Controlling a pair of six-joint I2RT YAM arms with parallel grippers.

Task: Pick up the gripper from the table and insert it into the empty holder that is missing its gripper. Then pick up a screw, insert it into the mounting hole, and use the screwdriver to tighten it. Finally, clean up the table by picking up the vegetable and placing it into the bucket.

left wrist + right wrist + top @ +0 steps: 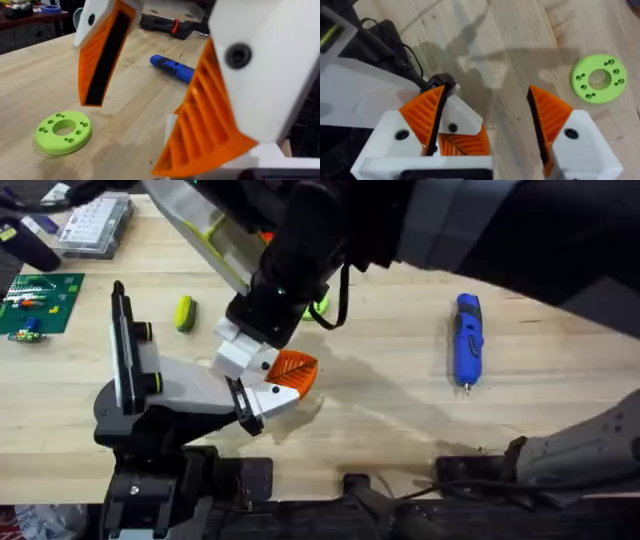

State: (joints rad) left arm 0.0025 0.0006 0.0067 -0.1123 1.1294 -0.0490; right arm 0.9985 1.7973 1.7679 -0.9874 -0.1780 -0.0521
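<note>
Pale wooden table [400, 410]; no legible writing on any item. The right gripper [487, 120], fingers spread, stands over the holder [180, 385], with the gripper piece [457, 130] against one finger [422, 117] at the holder's black end plate. The left gripper [150, 90] hangs parted, grasping nothing. The screwdriver [467, 340] lies well apart on bare wood. A green disc [63, 132] lies near.

White claw [485, 125] blocks, orange ribbed fingers [547, 112], black screw dots, dark arms.
</note>
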